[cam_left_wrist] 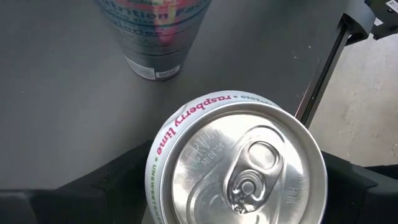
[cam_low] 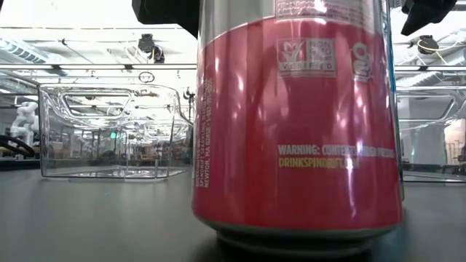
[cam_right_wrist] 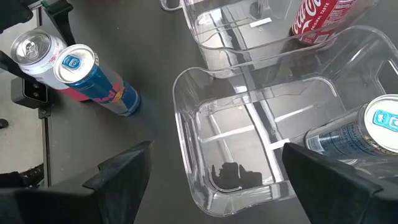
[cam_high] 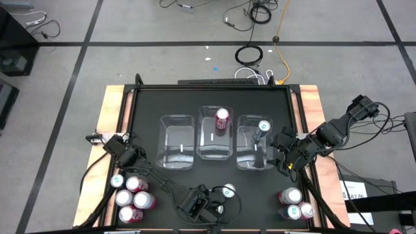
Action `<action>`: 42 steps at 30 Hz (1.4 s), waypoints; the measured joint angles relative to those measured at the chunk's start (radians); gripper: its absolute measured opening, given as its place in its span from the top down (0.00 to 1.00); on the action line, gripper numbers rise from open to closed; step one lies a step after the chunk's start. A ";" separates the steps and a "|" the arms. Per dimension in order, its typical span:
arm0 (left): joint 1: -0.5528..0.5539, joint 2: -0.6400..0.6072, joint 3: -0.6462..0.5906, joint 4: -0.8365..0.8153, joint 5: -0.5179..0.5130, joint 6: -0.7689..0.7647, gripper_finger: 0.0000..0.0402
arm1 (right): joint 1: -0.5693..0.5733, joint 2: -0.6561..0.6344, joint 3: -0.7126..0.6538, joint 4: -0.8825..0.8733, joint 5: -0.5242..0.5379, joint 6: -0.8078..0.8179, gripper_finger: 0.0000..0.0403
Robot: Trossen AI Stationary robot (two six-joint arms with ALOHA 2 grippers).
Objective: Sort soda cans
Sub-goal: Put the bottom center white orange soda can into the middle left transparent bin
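Note:
My left gripper (cam_left_wrist: 236, 186) is near the table's near edge (cam_high: 209, 205). It is open over a soda can with a white "raspberry lime" rim and a silver top (cam_left_wrist: 239, 168). The low view shows this can's red-pink body (cam_low: 298, 124). A silver-bodied can (cam_left_wrist: 152, 37) stands just beyond it (cam_high: 227, 190). My right gripper (cam_right_wrist: 216, 147) is open and hovers by the right bin (cam_high: 284, 148), touching nothing. A red can (cam_high: 222, 119) stands in the middle bin. A blue-and-silver can (cam_right_wrist: 367, 134) is in the right bin. My left gripper hovers over the raspberry-lime can, one finger (cam_low: 167, 11) on each side. It comes from above, looking down on the lid. The can is upright, its base (cam_low: 298, 247) on the table.
Three clear bins stand in a row mid-table: left (cam_high: 177, 156), middle (cam_high: 214, 151), right (cam_high: 246, 156). Several cans cluster at the near left (cam_high: 130, 197). Three more stand at the near right (cam_high: 294, 203). In the left wrist view, a table edge rail (cam_left_wrist: 323, 68) runs beside the raspberry-lime can.

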 joint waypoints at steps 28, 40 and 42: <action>0.233 -0.337 0.173 -0.616 -0.067 0.502 0.15 | 0.000 0.000 0.000 0.038 0.016 0.000 0.13; 0.478 -0.404 0.149 -0.628 0.011 1.017 0.15 | 0.000 0.000 0.000 0.189 0.145 0.000 0.13; 0.506 -0.404 0.113 -0.629 0.028 1.068 0.15 | 0.000 0.000 0.000 0.212 0.145 0.001 0.13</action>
